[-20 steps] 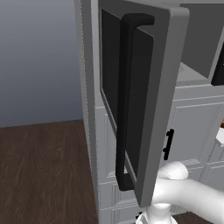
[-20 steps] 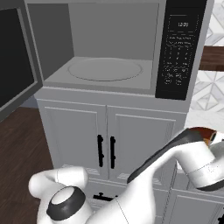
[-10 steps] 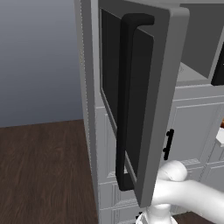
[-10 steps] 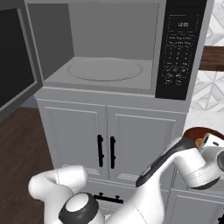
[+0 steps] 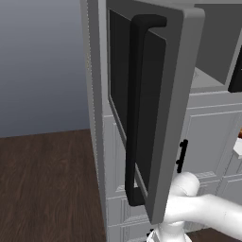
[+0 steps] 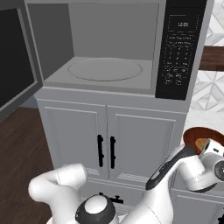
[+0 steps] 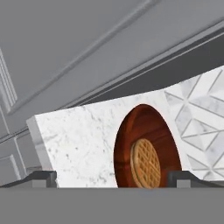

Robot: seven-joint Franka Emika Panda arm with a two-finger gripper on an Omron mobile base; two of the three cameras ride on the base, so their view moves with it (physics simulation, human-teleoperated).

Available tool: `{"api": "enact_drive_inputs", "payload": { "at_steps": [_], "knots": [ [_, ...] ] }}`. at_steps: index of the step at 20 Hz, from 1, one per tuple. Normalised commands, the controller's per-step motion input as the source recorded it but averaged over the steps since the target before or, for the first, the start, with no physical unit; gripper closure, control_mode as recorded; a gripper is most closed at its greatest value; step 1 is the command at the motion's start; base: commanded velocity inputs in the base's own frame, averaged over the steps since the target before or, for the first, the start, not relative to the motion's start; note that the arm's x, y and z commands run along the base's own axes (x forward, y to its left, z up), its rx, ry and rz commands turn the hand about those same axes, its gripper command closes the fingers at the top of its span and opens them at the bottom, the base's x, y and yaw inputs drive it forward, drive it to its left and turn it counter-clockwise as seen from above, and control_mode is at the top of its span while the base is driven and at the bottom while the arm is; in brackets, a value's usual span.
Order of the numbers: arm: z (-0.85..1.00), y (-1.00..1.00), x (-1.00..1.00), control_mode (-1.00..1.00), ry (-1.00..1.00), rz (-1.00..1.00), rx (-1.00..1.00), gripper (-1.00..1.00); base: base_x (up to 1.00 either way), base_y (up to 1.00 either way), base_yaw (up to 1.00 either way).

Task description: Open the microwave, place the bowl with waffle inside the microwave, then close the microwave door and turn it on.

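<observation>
Left base view: you have the grey-framed microwave door (image 5: 156,94) with its dark tinted window swung wide open, long black bar handle (image 5: 134,113) facing you, dark wood floor (image 5: 47,184) below, white panelled cabinets (image 5: 208,142) behind.

Right base view: you have the large grey built-in microwave (image 6: 118,48) standing open, light grey inside, round turntable (image 6: 105,69) bare, dark keypad panel (image 6: 179,48) at its right. The shallow round reddish-brown bowl (image 6: 197,133) sits low at the right edge, well apart from the microwave, partly hidden by the arm's wrist.

Hand view: you have the bowl on the white marble bench (image 7: 74,144), a round golden waffle (image 7: 146,162) lying in it. The pincer (image 7: 114,178) is spread wide, holding nothing, the bowl still beyond its dark fingertips (image 7: 41,177), towards the right one.
</observation>
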Motion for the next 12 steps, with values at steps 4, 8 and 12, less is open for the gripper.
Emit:
{"api": "enact_drive_inputs", "payload": {
  "at_steps": [4, 8, 12],
  "knots": [
    [0.00, -0.46, 0.32, -1.00, 0.00, 0.00, 0.00, -1.00, 0.00, 0.00, 0.00],
    [-0.03, -0.27, 0.41, -1.00, 0.00, 0.00, 0.00, -1.00, 0.00, 0.00, 0.00],
    [-0.22, 0.00, 0.39, -1.00, 0.00, 0.00, 0.00, -1.00, 0.00, 0.00, 0.00]
  ]
}}
